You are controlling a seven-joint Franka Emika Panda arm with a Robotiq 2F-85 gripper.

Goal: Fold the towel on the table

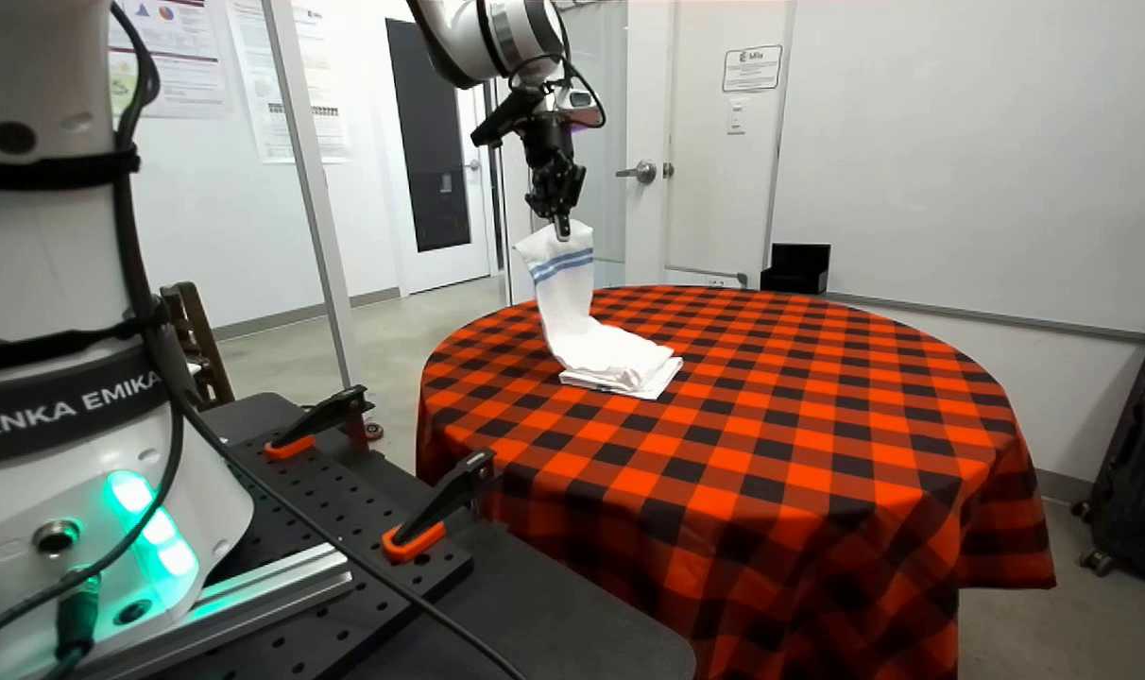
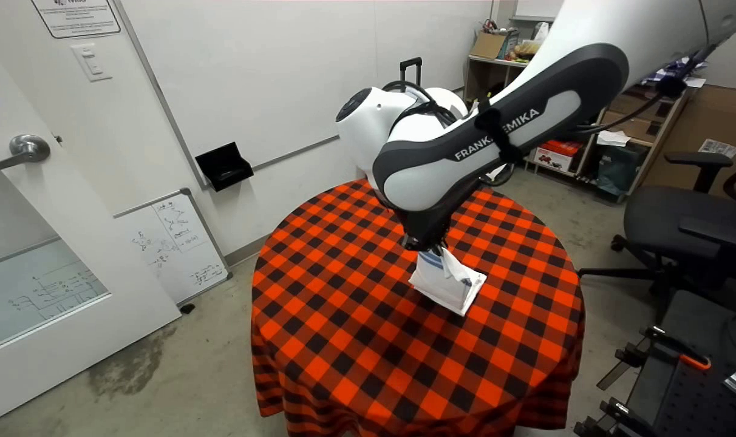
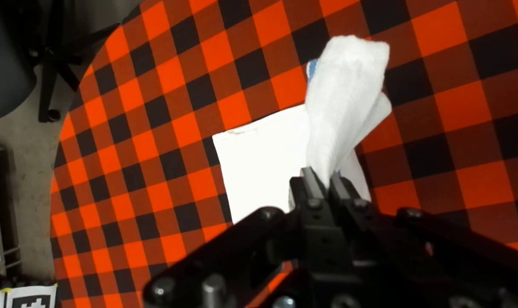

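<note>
1 white, blue-striped cloth towel [image 1: 569,312] hangs from the black, 2-fingered end effector [image 3: 323,176] gripping its upper end, folded remainder [image 1: 620,357] below and aside on the round, red-and-black-checked, cloth-covered table [image 1: 818,406].

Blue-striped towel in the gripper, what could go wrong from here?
The gripper pinches a gathered bit of the blue-striped towel, so it might slip. That bunching could leave a crooked fold. Its lower layers rest unpinned on the checkered tablecloth, so a higher lift may drag them.
</note>
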